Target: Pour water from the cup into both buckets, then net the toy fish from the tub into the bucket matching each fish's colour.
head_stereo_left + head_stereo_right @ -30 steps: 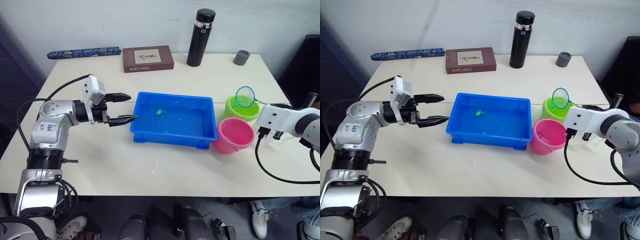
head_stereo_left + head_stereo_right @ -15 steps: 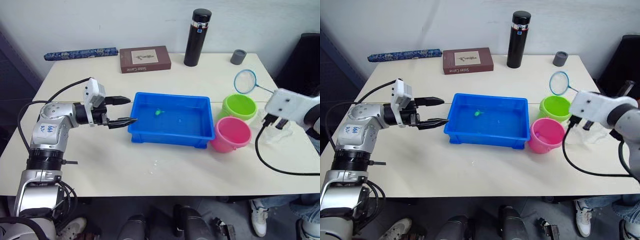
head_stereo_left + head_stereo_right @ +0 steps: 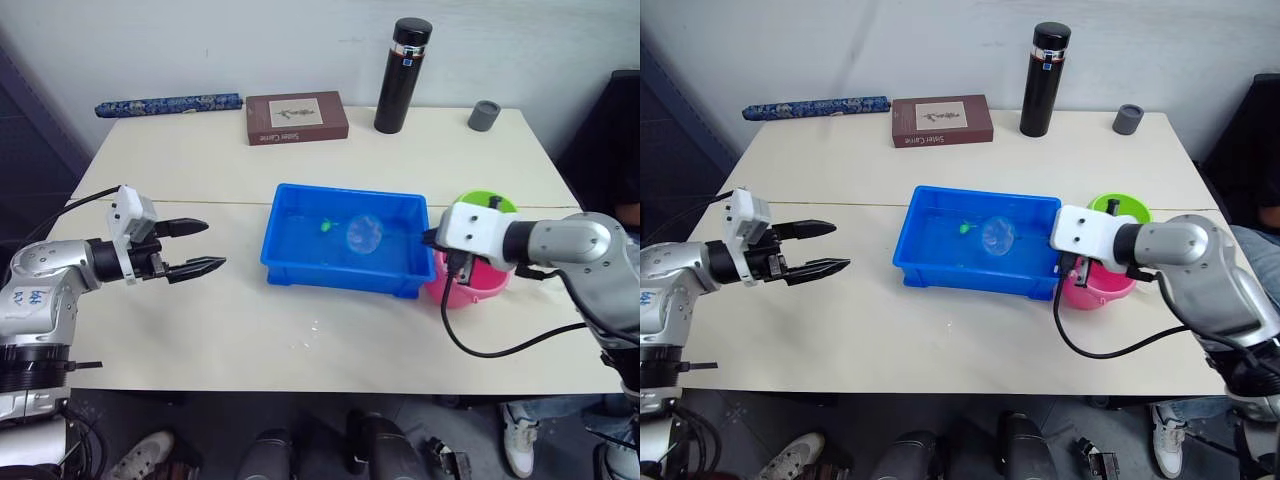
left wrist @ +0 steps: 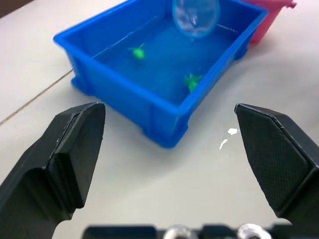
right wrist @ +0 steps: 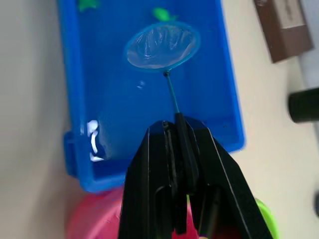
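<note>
R claw [image 5: 175, 130] is clamped on the thin dark handle of the small round hoop net w/ light blue rim [image 3: 362, 233]. The hoop hangs over the shallow bright blue rectangular plastic tub [image 3: 290, 258], near its middle, close to the water; can't tell if it's dipped. Tiny green plastic fish [image 3: 325, 226] sits just beside the hoop, toward the tub's far wall; a second green fish [image 4: 191, 80] shows in the L wrist view. L claw [image 3: 196, 247] is spread wide, empty, over bare surface [image 3: 230, 330], well apart from the tub.

Risks, as I judge: handle is thin, grip is near its end, so the net could twist in the claw and tip a fish out on the lift. Fish may slide off on the water as the hoop sweeps. Hoop could catch the tub rim.

Pink round plastic bucket [image 3: 487, 284] and lime green bucket [image 3: 490, 201] sit just beyond the tub's R end, partly behind the R arm. So the green one is awkward to reach. Black flask [image 3: 400, 75], grey cap [image 3: 484, 114] and brown box [image 3: 296, 117] are well clear at the back.
</note>
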Robot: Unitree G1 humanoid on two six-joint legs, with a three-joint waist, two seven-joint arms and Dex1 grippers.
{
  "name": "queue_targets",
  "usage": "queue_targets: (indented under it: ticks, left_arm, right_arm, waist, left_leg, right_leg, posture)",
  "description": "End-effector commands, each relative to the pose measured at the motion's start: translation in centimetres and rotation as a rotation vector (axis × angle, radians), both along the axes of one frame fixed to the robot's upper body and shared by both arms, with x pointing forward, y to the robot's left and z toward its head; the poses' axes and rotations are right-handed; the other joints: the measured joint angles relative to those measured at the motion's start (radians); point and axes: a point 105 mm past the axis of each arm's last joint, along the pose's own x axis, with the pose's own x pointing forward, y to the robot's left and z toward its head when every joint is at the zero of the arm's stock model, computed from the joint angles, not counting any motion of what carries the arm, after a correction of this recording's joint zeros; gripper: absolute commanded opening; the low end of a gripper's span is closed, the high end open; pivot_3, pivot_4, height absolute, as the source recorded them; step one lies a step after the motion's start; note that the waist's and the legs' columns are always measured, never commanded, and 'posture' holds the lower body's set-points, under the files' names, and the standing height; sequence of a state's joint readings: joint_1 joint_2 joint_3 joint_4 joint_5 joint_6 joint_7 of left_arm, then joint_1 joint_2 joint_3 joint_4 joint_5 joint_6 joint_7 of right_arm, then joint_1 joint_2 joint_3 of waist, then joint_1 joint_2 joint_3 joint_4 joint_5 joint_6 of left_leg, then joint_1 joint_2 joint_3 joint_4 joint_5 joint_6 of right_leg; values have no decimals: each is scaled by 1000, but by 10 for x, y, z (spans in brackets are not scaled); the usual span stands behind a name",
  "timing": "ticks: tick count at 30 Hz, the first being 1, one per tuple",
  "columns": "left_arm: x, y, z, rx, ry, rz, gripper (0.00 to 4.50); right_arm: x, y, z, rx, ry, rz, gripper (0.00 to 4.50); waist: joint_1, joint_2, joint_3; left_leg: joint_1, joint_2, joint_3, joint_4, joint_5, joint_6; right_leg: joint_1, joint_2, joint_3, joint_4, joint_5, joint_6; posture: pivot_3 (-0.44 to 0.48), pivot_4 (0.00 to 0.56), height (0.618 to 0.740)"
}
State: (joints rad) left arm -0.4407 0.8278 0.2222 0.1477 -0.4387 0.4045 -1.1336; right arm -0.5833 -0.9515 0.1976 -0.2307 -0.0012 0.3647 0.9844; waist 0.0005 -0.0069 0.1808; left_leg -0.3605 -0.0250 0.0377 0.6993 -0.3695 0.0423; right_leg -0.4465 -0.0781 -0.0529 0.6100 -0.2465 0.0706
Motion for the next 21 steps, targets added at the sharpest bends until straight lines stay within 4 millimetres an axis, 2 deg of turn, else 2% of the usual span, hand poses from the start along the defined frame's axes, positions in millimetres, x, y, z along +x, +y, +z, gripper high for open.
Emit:
queue_targets:
  ticks: [1, 11, 21]
  left_arm:
    - [-9, -2, 17, -5, -70, 5, 4483]
    - [-18, -7, 12, 2, -56, 21, 4483]
    - [-13, -4, 12, 6, -94, 80, 4483]
  right_arm:
    - [3, 3, 5, -40, -9, 22, 0]
    - [0, 4, -9, 31, 227, -76, 0]
    - [5, 16, -23, 237, 404, -255, 0]
  waist:
    - [-2, 0, 0]
    - [-3, 0, 0]
    - [-3, 0, 0]
  left_leg:
    - [0, 0, 0, 0, 0, 0]
    - [0, 0, 0, 0, 0, 0]
    - [0, 0, -1, 0, 0, 0]
  right_leg:
    - [0, 0, 0, 0, 0, 0]
    - [0, 0, 0, 0, 0, 0]
    - [0, 0, 0, 0, 0, 0]
  posture:
    - [0, 150, 740]
    - [0, 150, 740]
    - [0, 150, 740]
